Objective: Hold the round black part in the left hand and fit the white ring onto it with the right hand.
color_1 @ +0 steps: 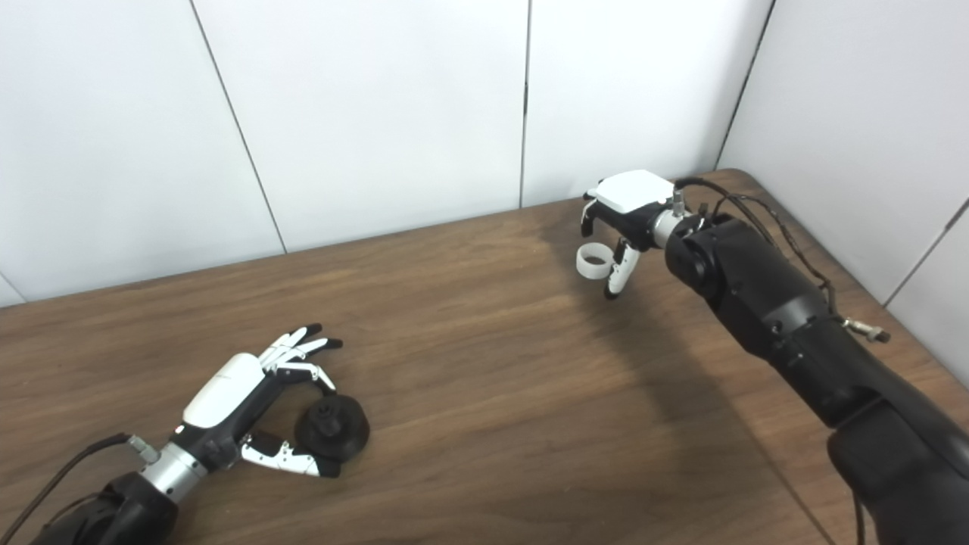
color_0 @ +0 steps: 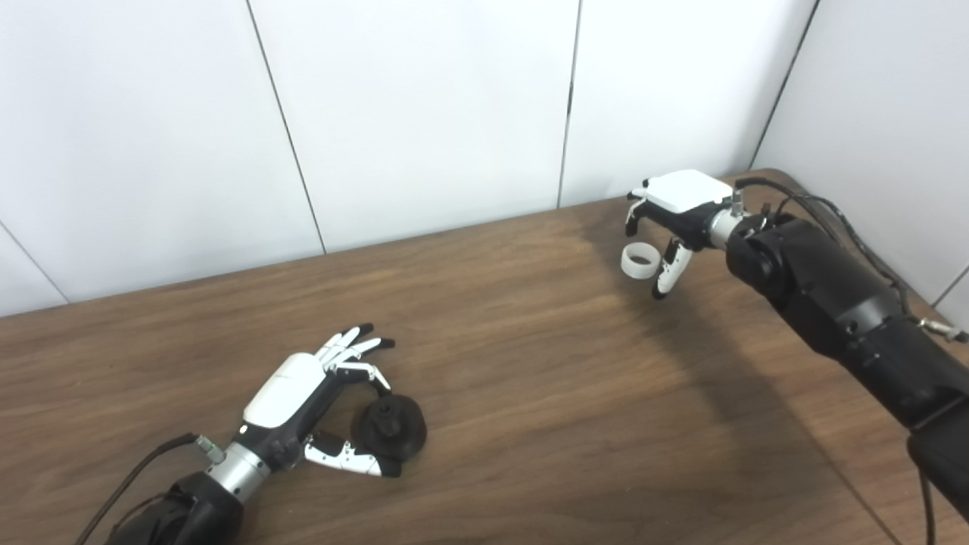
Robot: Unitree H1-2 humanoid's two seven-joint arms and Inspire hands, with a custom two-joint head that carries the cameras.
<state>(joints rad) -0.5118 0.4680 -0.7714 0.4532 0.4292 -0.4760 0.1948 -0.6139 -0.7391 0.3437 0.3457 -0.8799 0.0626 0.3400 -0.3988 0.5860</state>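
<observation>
Wood-grain surface: dark brown table [color_0: 515, 363] carries the work; white wall panels [color_0: 424, 106] with dark seams stand behind it and along the right side.
Round black part: a black disc with a raised central hub [color_0: 392, 426], lying flat on the table at lower left, hub pointing up.
Left hand: white-backed hand [color_0: 314, 397] low over the table, arm entering from the bottom left corner. Its thumb [color_0: 348, 459] lies along the near edge of the part, and one curled finger [color_0: 371, 375] arches over the far edge. The remaining fingers extend straight, away from the part. The part sits between thumb and curled finger; firm contact cannot be confirmed, and the disc appears to rest on the table.
White ring: short white band [color_0: 638, 261], open through the middle, at the far right of the table near the wall, well apart from the black part.
Right hand: white-backed hand [color_0: 666, 219], palm down, fingers hanging. The ring sits beside the thumb [color_0: 670, 271] and below the curled fingers. The views do not settle whether it is pinched or only touched, nor whether it is clear of the table.
Right arm: black forearm [color_0: 833, 303] with a cable running along it, entering from the lower right.
Fit status: ring and part separate, not yet joined.
</observation>
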